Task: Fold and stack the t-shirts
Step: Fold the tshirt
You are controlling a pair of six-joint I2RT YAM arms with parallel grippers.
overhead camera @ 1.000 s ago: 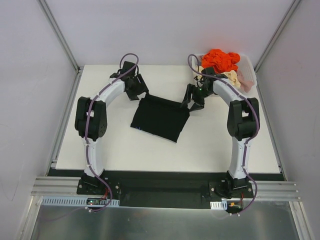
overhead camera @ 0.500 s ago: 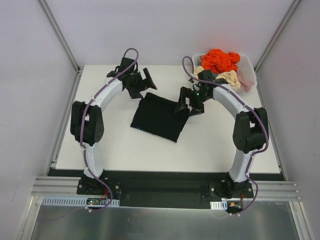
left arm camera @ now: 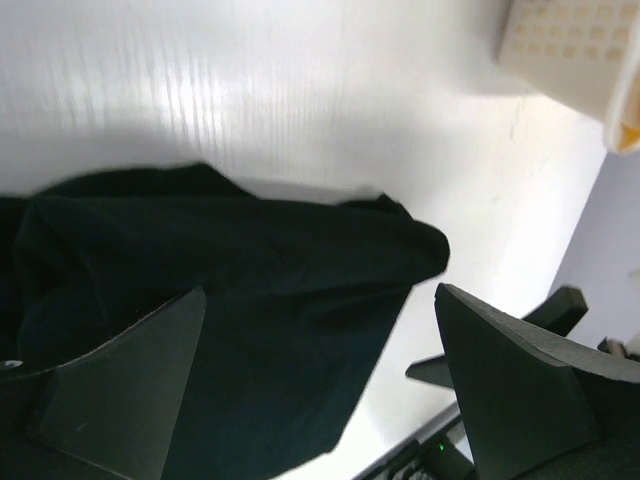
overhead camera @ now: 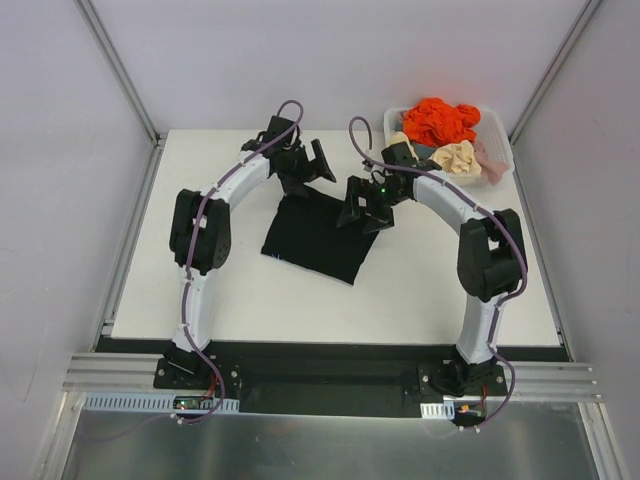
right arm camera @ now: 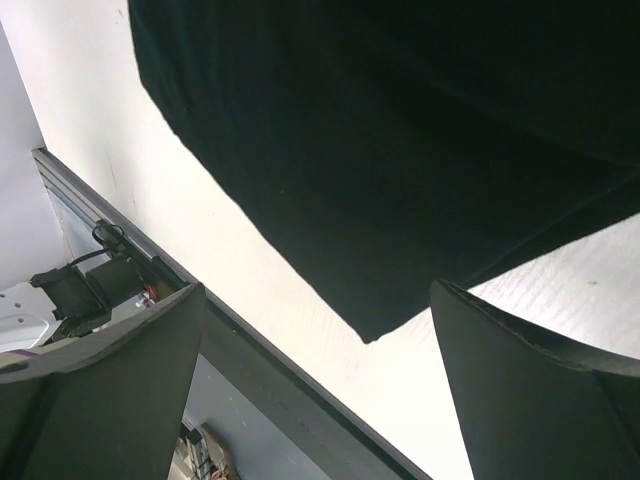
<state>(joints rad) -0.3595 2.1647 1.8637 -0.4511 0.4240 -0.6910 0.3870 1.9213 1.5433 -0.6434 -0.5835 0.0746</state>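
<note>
A black t-shirt [overhead camera: 320, 238] lies folded into a rough square on the middle of the white table [overhead camera: 440, 290]. My left gripper [overhead camera: 318, 170] hangs open just above its far edge, and the left wrist view shows that same black t-shirt [left arm camera: 240, 330] below empty jaws. My right gripper [overhead camera: 360, 212] stands open over the shirt's far right corner, with the black t-shirt [right arm camera: 400, 150] filling the top of its wrist view. An orange t-shirt [overhead camera: 440, 120], a cream one [overhead camera: 455, 157] and a pale pink one [overhead camera: 489, 160] are heaped in the white basket [overhead camera: 505, 148].
The white basket's corner [left arm camera: 560, 50] shows at the top right of the left wrist view. Grey walls and metal frame rails [overhead camera: 130, 260] enclose the table. The black front rail [right arm camera: 290, 390] runs across the right wrist view.
Both grippers have opened wider. The left gripper has swung right and the right gripper left, toward each other over the shirt.
</note>
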